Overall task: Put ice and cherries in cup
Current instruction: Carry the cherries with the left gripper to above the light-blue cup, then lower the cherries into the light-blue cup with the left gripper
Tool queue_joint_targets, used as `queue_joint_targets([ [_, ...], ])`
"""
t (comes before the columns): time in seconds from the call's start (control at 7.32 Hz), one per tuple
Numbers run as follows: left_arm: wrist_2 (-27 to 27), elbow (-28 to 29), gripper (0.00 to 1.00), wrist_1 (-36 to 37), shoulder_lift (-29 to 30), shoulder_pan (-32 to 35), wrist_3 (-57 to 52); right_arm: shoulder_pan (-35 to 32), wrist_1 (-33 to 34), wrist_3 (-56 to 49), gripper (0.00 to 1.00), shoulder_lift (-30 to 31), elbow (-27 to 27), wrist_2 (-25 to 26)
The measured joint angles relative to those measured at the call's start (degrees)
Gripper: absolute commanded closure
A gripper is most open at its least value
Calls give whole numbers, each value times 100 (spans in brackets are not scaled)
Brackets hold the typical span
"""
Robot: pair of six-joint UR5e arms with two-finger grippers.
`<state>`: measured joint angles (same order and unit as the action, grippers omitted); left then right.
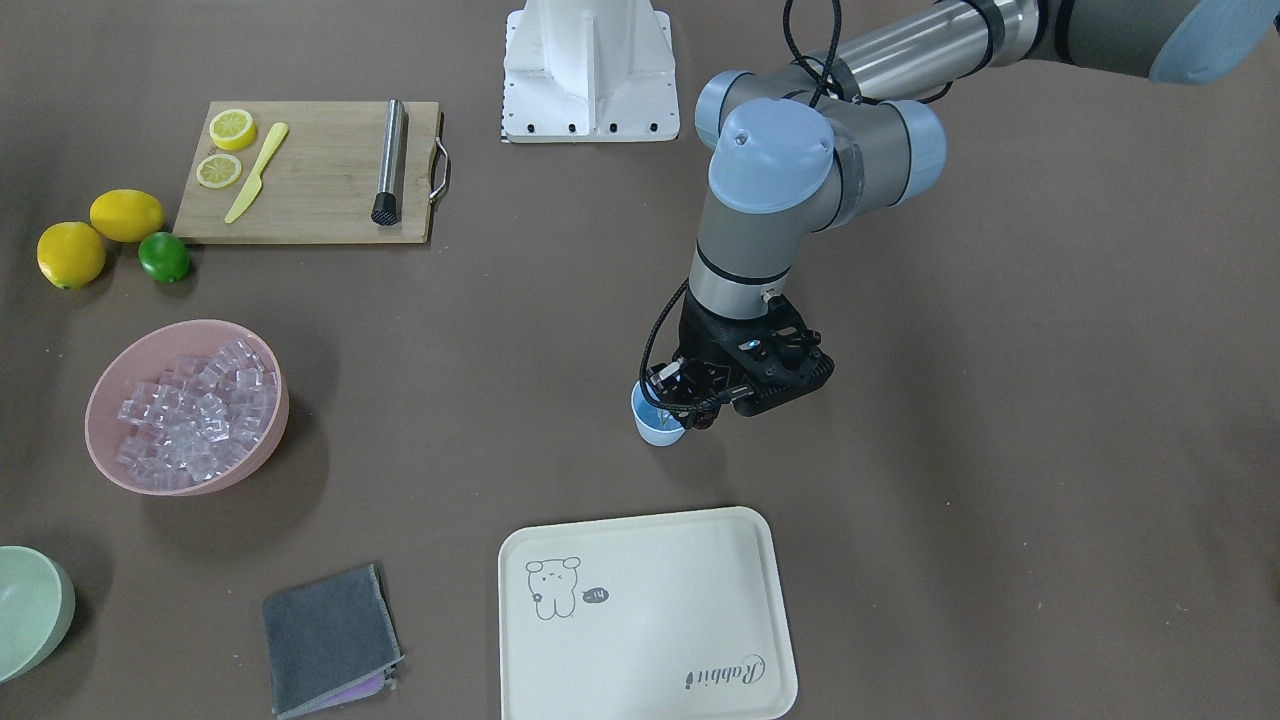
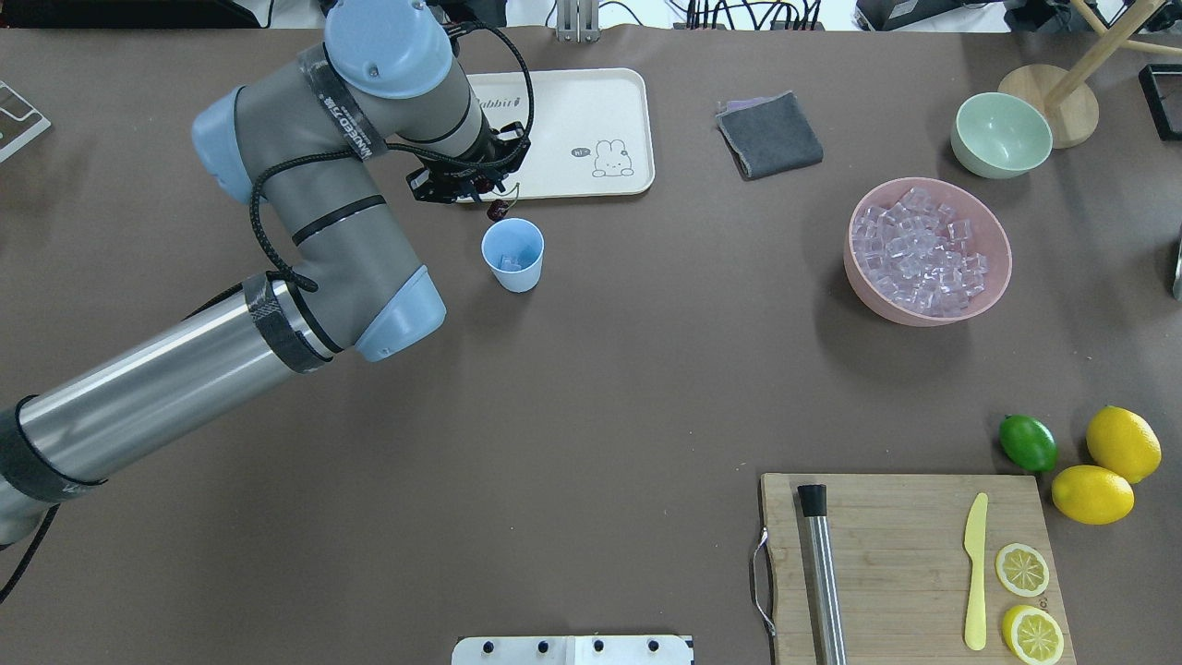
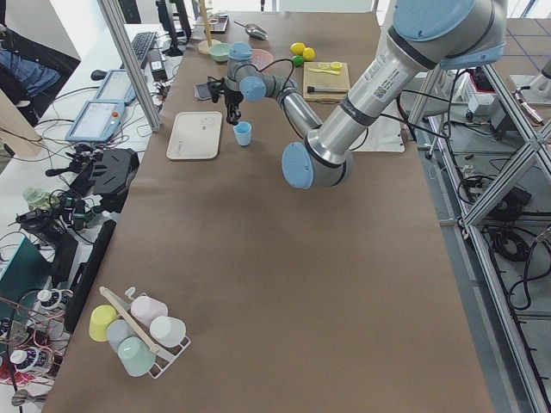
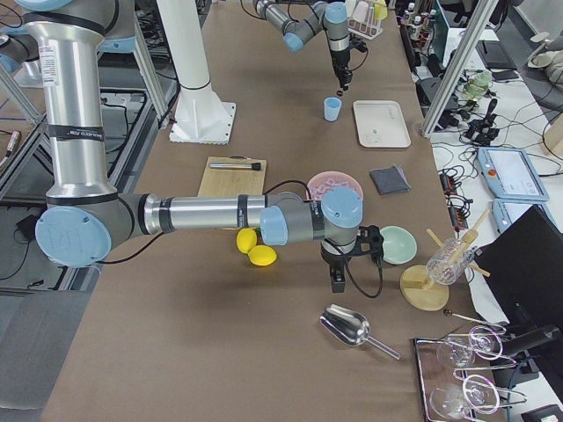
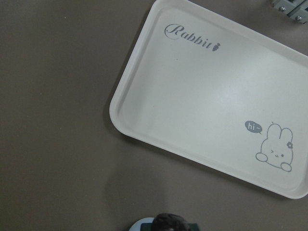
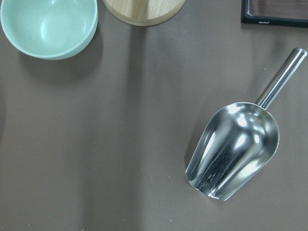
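The light-blue cup stands upright on the table just in front of the white tray; something clear seems to lie inside it. My left gripper hovers just beyond the cup's rim, partly closed on the stems of the dark cherries, which hang by the cup's far edge. In the front view the left gripper partly covers the cup. The ice is heaped in the pink bowl. My right gripper shows only in the right side view, above a metal scoop; it is open.
A white rabbit tray, a grey cloth and a pale green bowl lie along the far side. A cutting board holds a knife, lemon slices and a metal muddler. A lime and two lemons lie beside it. The metal scoop lies under the right wrist.
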<state>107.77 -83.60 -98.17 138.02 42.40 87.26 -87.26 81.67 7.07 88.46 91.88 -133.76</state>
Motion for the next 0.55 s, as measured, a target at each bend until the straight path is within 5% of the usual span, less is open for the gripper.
queue_joint_targets([
  [0.14,-6,-2,61,0,12,-13,19,3,-178,145,0,35,-13,29],
  [0.41,-9,-50,3,0,16,-41,81,13,-272,222,0,54,-34,68],
  [0.55,-10,-77,2,-2,8,-50,87,21,-280,225,0,52,-52,90],
])
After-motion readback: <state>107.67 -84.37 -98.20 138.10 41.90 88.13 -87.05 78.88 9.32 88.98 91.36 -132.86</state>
